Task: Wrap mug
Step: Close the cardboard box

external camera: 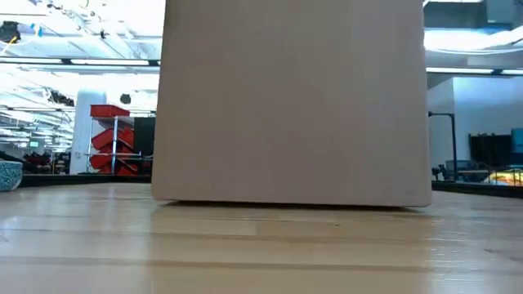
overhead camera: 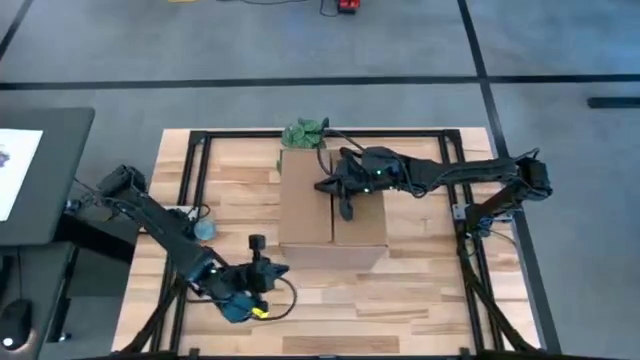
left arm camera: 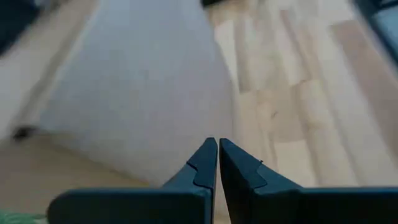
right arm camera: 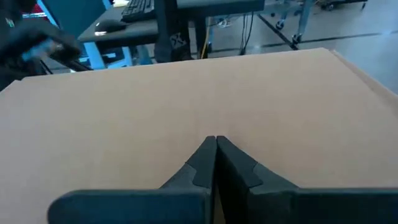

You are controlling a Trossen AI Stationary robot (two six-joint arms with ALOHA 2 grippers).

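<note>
A tall brown cardboard box (overhead camera: 330, 210) stands mid-table and fills the low view (external camera: 294, 102). Green crumpled wrapping (overhead camera: 305, 132) lies at its far edge. A blue patterned mug (overhead camera: 205, 230) stands on the table left of the box, partly behind my left arm, and shows at the low view's left edge (external camera: 8, 174). My right gripper (overhead camera: 343, 196) is shut over the box's top (right arm camera: 216, 140). My left gripper (overhead camera: 278, 270) is shut near the box's near left corner, above the table (left arm camera: 217, 146). My right gripper reaches in from the table's right, its shut fingertips (right arm camera: 205, 155) slanting down over the box's closed top flaps (right arm camera: 186, 99), near the seam. I cannot tell whether they touch the cardboard.
A black metal frame (overhead camera: 190, 150) runs around the wooden tabletop. A dark side table (overhead camera: 40, 170) stands off the left edge. Bare wood (overhead camera: 400, 300) lies between the box and the near edge.
</note>
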